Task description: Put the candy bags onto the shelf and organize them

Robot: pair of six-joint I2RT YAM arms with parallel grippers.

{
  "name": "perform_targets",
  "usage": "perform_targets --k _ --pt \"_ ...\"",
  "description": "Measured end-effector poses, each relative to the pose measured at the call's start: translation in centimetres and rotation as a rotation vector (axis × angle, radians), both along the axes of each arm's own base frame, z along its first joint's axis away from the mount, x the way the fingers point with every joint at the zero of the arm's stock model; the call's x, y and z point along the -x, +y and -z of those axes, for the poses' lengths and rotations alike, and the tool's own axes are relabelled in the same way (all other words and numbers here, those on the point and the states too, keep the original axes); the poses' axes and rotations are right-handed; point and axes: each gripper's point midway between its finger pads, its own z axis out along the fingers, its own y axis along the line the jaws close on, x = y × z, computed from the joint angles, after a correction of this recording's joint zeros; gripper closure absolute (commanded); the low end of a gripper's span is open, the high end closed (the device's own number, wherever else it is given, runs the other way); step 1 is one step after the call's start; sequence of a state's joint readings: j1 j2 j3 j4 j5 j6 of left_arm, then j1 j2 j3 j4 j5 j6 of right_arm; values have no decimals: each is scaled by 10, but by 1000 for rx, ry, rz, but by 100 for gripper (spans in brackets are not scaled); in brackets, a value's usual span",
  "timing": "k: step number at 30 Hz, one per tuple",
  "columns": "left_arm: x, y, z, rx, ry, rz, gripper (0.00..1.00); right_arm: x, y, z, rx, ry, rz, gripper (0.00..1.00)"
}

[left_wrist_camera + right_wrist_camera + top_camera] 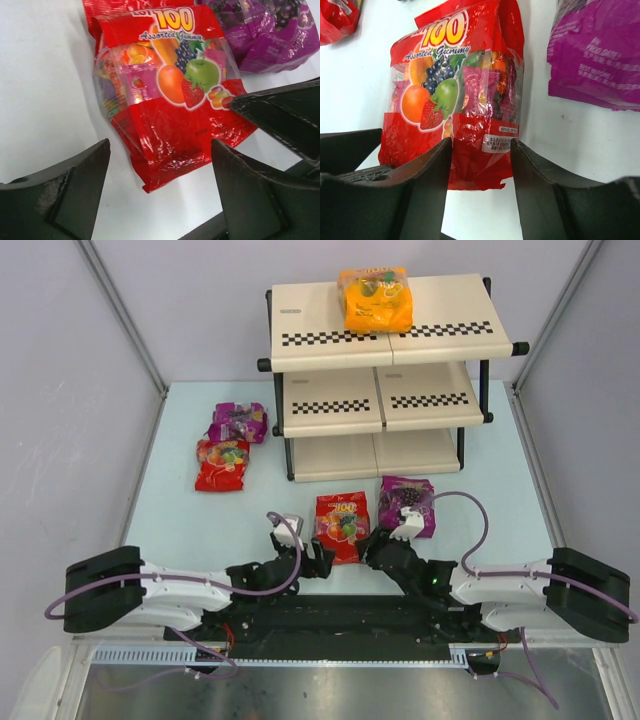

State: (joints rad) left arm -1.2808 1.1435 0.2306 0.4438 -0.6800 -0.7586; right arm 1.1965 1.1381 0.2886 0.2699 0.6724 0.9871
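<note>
Candy in a red bag point(342, 526) lies flat on the table point(200, 520) just in front of the shelf point(320, 330), below the middle of its lowest board, and both grippers sit at the end of the bag farthest from the shelf.

The left gripper point(318, 558) is spread wide and grips nothing. In its wrist view point(160, 165) the bag's bottom seam point(170, 95) lies in the gap between the two fingers, apart from the left-hand one but partly covered by the tip of the right-hand one. One dark finger of the right gripper point(280, 115) reaches in from the side over the bag's corner.

The right gripper point(378, 548) is also released and empty, its gap narrower. In its own view point(481, 150) the two fingers frame the lower edge of the bag point(455, 95). Whether they touch the plastic cannot be told.

The bag lies printed face up. Its long axis runs from the arms toward the shelf, slightly tilted, with the "100" title end nearest the shelf and the sealed bottom nearest the grippers.

A purple bag point(407, 504) lies just beside it, also in front of the shelf, under its right half point(600, 55). An orange bag point(375, 300) rests on the shelf's top board. A second purple bag point(238, 422) and a second red bag point(222, 464) lie on the table left of the shelf, close to one another.
</note>
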Motion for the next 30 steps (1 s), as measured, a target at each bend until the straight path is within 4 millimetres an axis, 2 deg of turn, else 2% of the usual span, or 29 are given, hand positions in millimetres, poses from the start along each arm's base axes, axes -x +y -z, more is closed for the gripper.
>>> perform_targets --k 1,2,4,5,7,8,9,13,17,22,25,28,30 --pt "1 -3 1 4 2 8 21 0 2 2 1 2 -3 47" --pt "2 -5 1 8 3 15 32 0 3 3 2 4 -7 54" --pt "4 -10 2 19 7 34 47 1 6 5 3 6 -20 67" --pt "5 -13 2 21 7 43 61 1 8 6 0 7 -28 81" --pt "6 -15 4 20 8 54 77 1 12 5 -7 2 -39 94" --pt "6 -16 5 14 6 58 92 1 12 4 -5 -3 -43 100" --pt "7 -16 5 12 5 63 98 1 12 2 -7 -9 -46 100" --pt "9 -23 -4 -17 -16 97 100 4 11 -21 -27 -62 -65 100" --pt "5 -38 -37 -39 -73 128 100 5 -1 -62 -37 -157 -71 100" --pt "-12 -66 -114 -17 -216 138 100 -9 -27 -149 -95 -325 -1 100" --pt "-25 -84 -160 0 -299 134 100 -23 -47 -190 -99 -403 61 100" --pt "-43 -103 -194 7 -366 124 100 -41 -69 -219 -81 -459 135 100" --pt "-55 -112 -204 1 -394 123 100 -53 -80 -228 -64 -478 166 100"
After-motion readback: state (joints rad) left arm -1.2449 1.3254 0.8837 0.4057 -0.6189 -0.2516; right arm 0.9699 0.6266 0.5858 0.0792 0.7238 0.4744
